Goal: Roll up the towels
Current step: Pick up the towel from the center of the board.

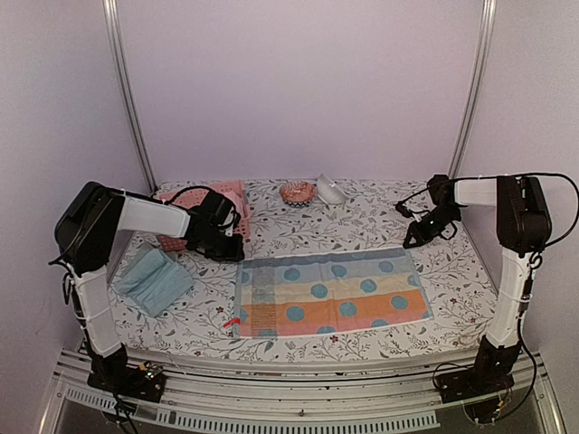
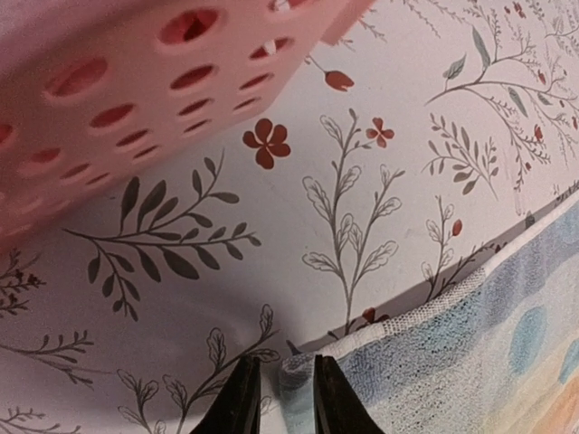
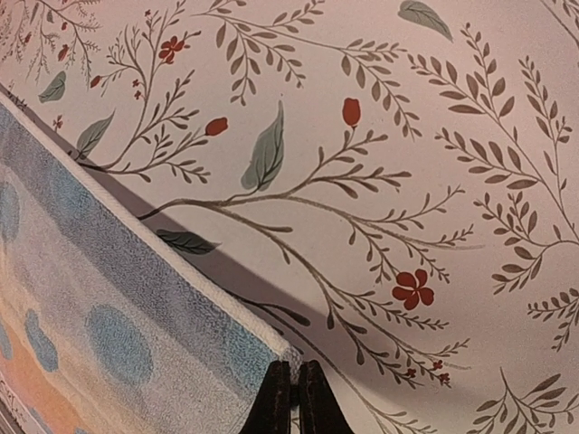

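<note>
Patterned towel (image 1: 330,294): light blue with orange and cream bands and blue dots. It lies spread flat at the middle of the floral-print tabletop (image 1: 380,210), long side running left to right, not yet rolled.

Left claw (image 2: 285,404): down at the towel's far left corner. In the left wrist view the two fingers (image 2: 330,402) stand a narrow gap apart with the corner's hemmed edge between them, not yet pinching that corner. The rest of the cloth runs off to the right, flat on the tabletop.

Right claw (image 3: 291,400): down at the towel's far right corner. Its fingers are pressed together, with no gap showing. Their tips meet the very point of the corner. I cannot tell whether any cloth is caught between them.

Pale teal towel (image 1: 154,280): folded, near the left edge of the tabletop, well apart from the patterned one and near the left arm's upright link.

Pink perforated basket (image 2: 109,90): on the tabletop just beyond the left claw, partly hidden under that arm in the top view.

Far edge, centre: a small orange round dish (image 1: 297,192) and a white object (image 1: 330,190) just beside it, too small to identify.
</note>
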Robot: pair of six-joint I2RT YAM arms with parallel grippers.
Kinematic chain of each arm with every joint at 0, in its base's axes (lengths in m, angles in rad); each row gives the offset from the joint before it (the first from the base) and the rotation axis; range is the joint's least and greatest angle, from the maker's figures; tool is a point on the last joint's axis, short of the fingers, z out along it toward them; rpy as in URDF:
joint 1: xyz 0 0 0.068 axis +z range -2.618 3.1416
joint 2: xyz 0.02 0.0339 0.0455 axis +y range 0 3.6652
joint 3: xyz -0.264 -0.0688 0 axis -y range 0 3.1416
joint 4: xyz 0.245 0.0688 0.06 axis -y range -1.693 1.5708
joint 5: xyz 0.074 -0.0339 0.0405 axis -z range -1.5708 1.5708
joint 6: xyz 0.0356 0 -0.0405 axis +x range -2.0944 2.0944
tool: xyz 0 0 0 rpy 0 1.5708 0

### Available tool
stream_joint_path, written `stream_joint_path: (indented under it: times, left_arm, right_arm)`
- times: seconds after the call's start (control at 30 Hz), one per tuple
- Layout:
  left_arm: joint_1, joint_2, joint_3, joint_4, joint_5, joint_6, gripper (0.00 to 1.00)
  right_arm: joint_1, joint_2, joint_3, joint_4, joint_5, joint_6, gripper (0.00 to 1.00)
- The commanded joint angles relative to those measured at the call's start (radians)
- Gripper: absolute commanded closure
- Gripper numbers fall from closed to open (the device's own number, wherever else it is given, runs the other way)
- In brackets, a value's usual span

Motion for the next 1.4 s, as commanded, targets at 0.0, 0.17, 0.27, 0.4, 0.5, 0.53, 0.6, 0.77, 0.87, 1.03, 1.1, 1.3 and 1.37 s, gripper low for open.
stream_joint_path:
  times: [0.0, 0.17, 0.27, 0.4, 0.5, 0.53, 0.6, 0.77, 0.87, 1.03, 1.1, 1.3, 1.37]
  left_arm:
    - [-0.017, 0.058, 0.023, -0.028, -0.003, 0.021, 0.76]
    - [-0.026, 0.076, 0.035, -0.028, 0.006, 0.025, 0.78]
    - [-0.03, 0.083, 0.042, -0.031, 0.014, 0.029, 0.82]
    - [-0.034, 0.074, 0.046, -0.042, 0.002, 0.034, 0.87]
    - [-0.036, 0.064, 0.046, -0.057, -0.017, 0.033, 0.83]
    - [-0.036, 0.062, 0.048, -0.065, -0.026, 0.033, 0.81]
    - [-0.038, 0.056, 0.048, -0.084, -0.046, 0.029, 0.8]
    - [-0.059, 0.042, 0.033, -0.095, -0.074, 0.029, 0.83]
    - [-0.065, 0.051, 0.034, -0.103, -0.081, 0.029, 0.85]
    - [-0.072, 0.054, 0.044, -0.134, -0.138, 0.029, 0.79]
    - [-0.074, 0.046, 0.044, -0.148, -0.157, 0.028, 0.79]
    - [-0.075, 0.033, 0.026, -0.154, -0.169, 0.015, 0.83]
    - [-0.077, 0.04, 0.027, -0.15, -0.158, 0.018, 0.85]
  right_arm:
    - [0.001, 0.025, 0.012, -0.001, 0.003, -0.004, 0.97]
    - [0.0, 0.025, 0.012, -0.003, 0.0, -0.004, 0.97]
    - [0.001, 0.027, 0.012, -0.004, 0.001, -0.004, 0.97]
    - [0.001, 0.026, 0.011, -0.005, 0.005, -0.004, 0.97]
    - [0.001, 0.027, 0.009, -0.004, 0.005, -0.004, 0.97]
    - [0.001, 0.027, 0.009, -0.004, 0.005, -0.004, 0.97]
    - [0.0, 0.027, 0.009, -0.006, 0.005, -0.004, 0.97]
    - [0.001, 0.025, 0.009, -0.006, 0.003, -0.002, 0.97]
    - [0.001, 0.027, 0.009, -0.007, 0.003, -0.002, 0.97]
    - [0.001, 0.027, 0.008, -0.008, 0.005, -0.002, 0.97]
    - [0.001, 0.028, 0.008, -0.009, 0.005, -0.003, 0.97]
    - [0.001, 0.028, 0.008, -0.008, 0.006, -0.002, 0.97]
    - [0.0, 0.03, 0.009, -0.009, 0.006, -0.002, 0.97]
